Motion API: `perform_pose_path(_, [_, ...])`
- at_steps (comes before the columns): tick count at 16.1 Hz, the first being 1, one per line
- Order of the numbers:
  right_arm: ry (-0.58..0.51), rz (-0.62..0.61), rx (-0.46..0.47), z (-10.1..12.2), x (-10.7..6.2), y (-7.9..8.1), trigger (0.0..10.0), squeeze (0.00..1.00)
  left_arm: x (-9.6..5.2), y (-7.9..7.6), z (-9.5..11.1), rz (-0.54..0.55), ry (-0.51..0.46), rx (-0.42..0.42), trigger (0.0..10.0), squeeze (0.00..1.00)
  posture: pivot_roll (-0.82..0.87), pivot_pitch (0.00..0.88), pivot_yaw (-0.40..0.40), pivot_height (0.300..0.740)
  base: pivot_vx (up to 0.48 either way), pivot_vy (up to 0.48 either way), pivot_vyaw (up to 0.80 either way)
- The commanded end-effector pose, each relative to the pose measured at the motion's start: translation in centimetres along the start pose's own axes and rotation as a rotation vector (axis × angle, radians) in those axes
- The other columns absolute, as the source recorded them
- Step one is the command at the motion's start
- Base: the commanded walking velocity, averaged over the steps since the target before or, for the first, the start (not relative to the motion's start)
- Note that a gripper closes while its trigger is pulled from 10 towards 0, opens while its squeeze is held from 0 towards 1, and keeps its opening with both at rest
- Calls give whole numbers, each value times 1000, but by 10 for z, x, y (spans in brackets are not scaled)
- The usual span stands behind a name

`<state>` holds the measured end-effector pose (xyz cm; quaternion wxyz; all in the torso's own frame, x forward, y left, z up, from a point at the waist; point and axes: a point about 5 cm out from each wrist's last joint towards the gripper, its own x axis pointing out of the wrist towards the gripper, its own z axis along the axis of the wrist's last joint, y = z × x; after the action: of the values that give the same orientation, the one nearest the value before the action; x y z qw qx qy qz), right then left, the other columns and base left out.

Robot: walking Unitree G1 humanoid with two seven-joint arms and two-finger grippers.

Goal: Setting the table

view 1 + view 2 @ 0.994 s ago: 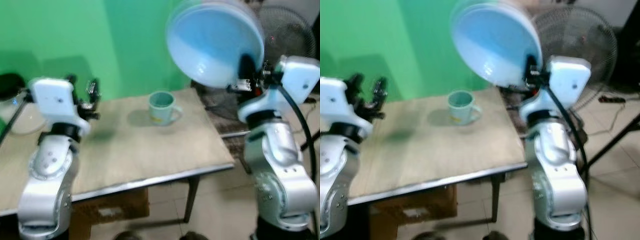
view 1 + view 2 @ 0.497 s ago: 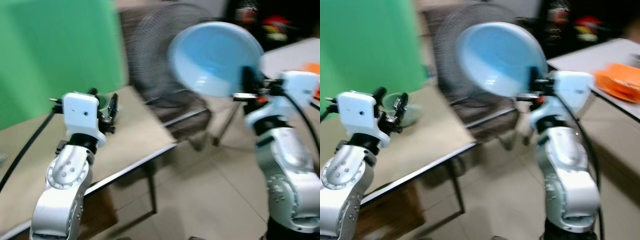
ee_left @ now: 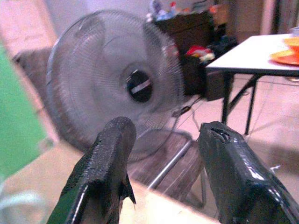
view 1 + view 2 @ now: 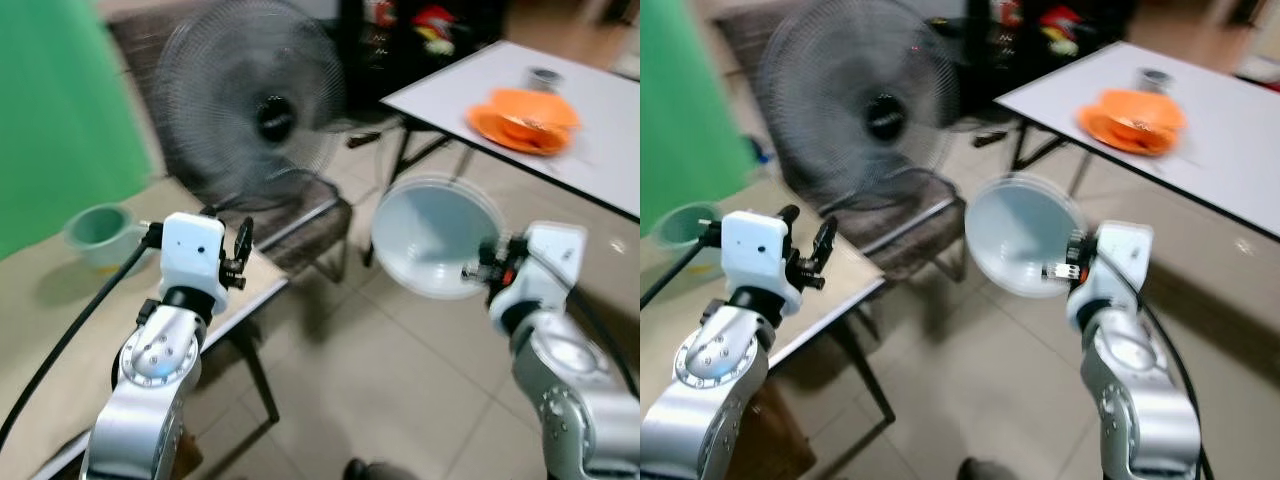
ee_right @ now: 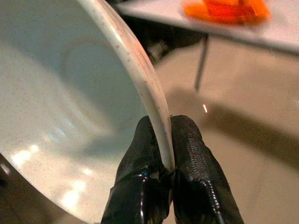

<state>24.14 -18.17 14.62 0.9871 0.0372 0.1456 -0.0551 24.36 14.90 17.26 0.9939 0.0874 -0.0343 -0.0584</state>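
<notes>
The right pincer [image 5: 161, 163] pinches the rim of a pale blue bowl [image 4: 435, 235], held up on its side over the floor, with nothing in it. The left pincer [image 3: 163, 154] is spread wide, holding nothing. A green cup [image 4: 100, 235] sits on the wooden surface [image 4: 50, 330]. Orange dishes [image 4: 522, 118] sit on the white surface [image 4: 600, 110].

A green wall [image 4: 60, 110], a fan [image 4: 255, 110] on a brown chair — a white surface [image 4: 590, 110] beyond.

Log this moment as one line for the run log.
right gripper: shut on pale blue bowl rim | left gripper: open | ahead: white table
</notes>
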Motion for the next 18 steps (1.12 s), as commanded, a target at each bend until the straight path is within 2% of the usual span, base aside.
perform_pose_path(1, [-59, -12, -16, 12, -1, -2, 10000, 0, 0, -1, -2, 1, -4, -24, 10000, 0, -7, 0, 3, 740, 0, 0, -800])
perform_pose_path(3, [-111, -8, -2, 24, 0, 2, 10000, 0, -3, 1, -9, 12, 22, -30, 10000, 0, -4, 0, -5, 740, 0, 0, -800])
perform_pose_path(11, [-94, -17, -29, 20, 2, 3, 10000, 0, -6, -2, -11, -11, 20, -37, 10000, 0, 14, 0, -34, 740, 0, 0, -800])
perform_pose_path(13, [-128, -37, 9, 28, 4, 2, 10000, 0, -4, -7, -12, -43, 24, -41, 10000, 0, 11, 0, -28, 740, 323, 0, -800])
perform_pose_path(16, [-148, -32, 22, 31, 4, 2, 10000, 0, -2, -10, -12, -61, 24, -49, 10000, 0, 7, 0, -24, 740, 349, 0, -167])
perform_pose_path(18, [-150, -5, -20, 32, 6, 5, 10000, 0, 1, -6, -14, -35, 31, -48, 10000, 0, 3, 0, -21, 740, 364, 0, 0])
